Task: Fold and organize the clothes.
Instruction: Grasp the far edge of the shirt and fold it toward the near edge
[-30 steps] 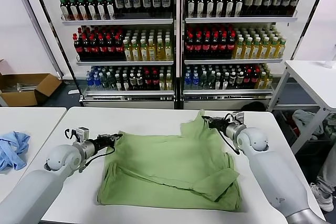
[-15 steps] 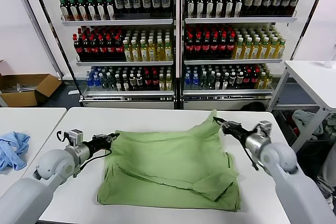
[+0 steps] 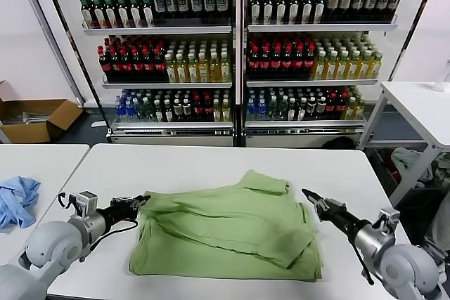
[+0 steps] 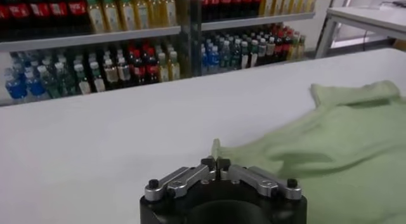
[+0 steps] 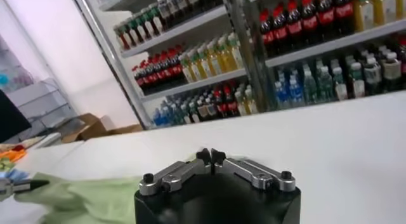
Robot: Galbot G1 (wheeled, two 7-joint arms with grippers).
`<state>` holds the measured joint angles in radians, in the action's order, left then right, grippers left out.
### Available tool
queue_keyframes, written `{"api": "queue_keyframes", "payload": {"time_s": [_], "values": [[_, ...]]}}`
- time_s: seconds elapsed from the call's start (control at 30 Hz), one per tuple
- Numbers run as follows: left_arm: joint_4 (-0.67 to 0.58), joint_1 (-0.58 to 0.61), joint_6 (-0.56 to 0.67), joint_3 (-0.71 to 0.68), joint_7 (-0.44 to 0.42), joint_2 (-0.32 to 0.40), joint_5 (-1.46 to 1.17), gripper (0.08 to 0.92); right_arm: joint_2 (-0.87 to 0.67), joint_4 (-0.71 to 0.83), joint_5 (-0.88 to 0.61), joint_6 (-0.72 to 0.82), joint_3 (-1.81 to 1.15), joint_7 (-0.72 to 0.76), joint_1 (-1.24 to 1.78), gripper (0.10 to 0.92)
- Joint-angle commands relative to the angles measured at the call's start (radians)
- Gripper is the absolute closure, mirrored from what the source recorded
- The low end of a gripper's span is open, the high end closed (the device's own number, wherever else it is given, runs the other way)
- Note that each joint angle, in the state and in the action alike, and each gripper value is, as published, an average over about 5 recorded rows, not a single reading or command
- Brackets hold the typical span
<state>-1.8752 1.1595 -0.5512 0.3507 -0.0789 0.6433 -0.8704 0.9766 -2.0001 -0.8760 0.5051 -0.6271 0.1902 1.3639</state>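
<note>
On white table (image 3: 211,159), rumpled green shirt (image 3: 225,233)

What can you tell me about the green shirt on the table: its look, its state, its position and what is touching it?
The green shirt is a light green garment of soft, thin-looking fabric. It lies partly folded and wrinkled on the white table, with its far edge turned over toward the front and a sleeve flap lying across its right part. No buttons or print are showing. The left gripper is shut on the shirt's left far corner. The right gripper is close to the shirt's right edge, holding nothing.
</note>
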Motion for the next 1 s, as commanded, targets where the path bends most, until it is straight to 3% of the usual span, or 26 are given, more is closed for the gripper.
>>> {"api": "queue_keyframes", "payload": {"time_s": [0.03,0.37,0.63,0.77,1.0], "values": [[-0.045,0.034,-0.004,-0.007,-0.007,0.018,0.011,0.914,0.025,0.089,0.119,0.067,0.125,-0.138,-0.135,0.775],[-0.048,0.037,-0.003,0.008,-0.026,0.005,0.013,0.914,0.126,0.339,0.177,0.052,0.339,-0.159,-0.405,0.489],[-0.045,0.039,-0.002,0.009,-0.032,0.005,0.014,0.914,0.184,0.439,0.190,0.043,0.399,-0.142,-0.503,0.274],[-0.043,0.038,-0.002,0.010,-0.037,0.006,0.014,0.914,0.192,0.456,0.192,0.044,0.417,-0.135,-0.517,0.296],[-0.040,0.038,-0.001,0.009,-0.041,0.013,0.016,0.914,0.210,0.465,0.202,0.040,0.426,-0.134,-0.521,0.486]]}}
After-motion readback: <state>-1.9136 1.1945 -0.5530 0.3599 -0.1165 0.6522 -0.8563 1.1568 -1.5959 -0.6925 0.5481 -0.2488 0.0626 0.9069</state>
